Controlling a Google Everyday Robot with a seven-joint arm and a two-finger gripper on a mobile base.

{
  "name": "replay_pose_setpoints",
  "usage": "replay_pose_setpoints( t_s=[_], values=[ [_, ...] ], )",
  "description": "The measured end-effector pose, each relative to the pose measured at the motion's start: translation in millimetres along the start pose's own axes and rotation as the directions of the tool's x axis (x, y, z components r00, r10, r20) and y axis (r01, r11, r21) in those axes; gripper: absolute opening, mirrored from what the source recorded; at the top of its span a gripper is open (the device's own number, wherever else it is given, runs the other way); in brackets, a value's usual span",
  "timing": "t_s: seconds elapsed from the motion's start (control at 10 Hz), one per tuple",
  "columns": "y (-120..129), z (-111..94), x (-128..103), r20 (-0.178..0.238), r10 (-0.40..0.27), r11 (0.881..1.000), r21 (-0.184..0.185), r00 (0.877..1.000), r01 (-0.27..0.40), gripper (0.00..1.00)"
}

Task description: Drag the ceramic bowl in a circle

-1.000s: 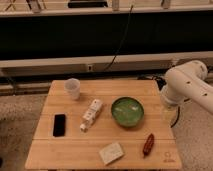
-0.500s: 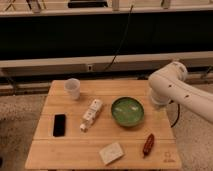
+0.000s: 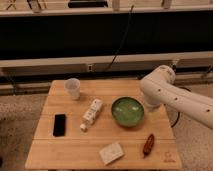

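Observation:
The ceramic bowl (image 3: 127,111), round, shallow and glossy green, sits right of centre on the wooden table (image 3: 55,152). My white arm (image 3: 159,90) reaches in from the right, and its rounded end hangs just above and beside the bowl's right rim. The gripper itself is hidden behind the arm's links, on the far right side of the bowl. Nothing shows it holding the bowl, which rests flat on the table.
A white cup (image 3: 73,88) stands at the back left. A white box (image 3: 91,114) lies left of the bowl, with a black phone (image 3: 59,125) further left. A white packet (image 3: 111,152) and a reddish-brown item (image 3: 148,145) lie near the front edge.
The arm has swung in from the right and come lower, ending close to the bowl's right rim. The bowl and the other objects have not moved.

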Motion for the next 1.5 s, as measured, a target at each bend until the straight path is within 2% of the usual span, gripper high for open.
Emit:
replay_pose_setpoints(
  t_s=[0.2, 0.6, 1.2, 1.5],
  values=[
    [-3, 9, -7, -0.004, -0.069, 0.998, 0.006, 0.998, 0.069, 0.80],
    [-12, 29, -16, -0.001, -0.158, 0.987, 0.016, 0.987, 0.158, 0.80],
    [-25, 55, -24, 0.032, -0.257, 0.966, 0.024, 0.966, 0.256, 0.80],
    [-29, 65, -27, 0.049, -0.286, 0.958, 0.030, 0.957, 0.285, 0.80]
  ],
)
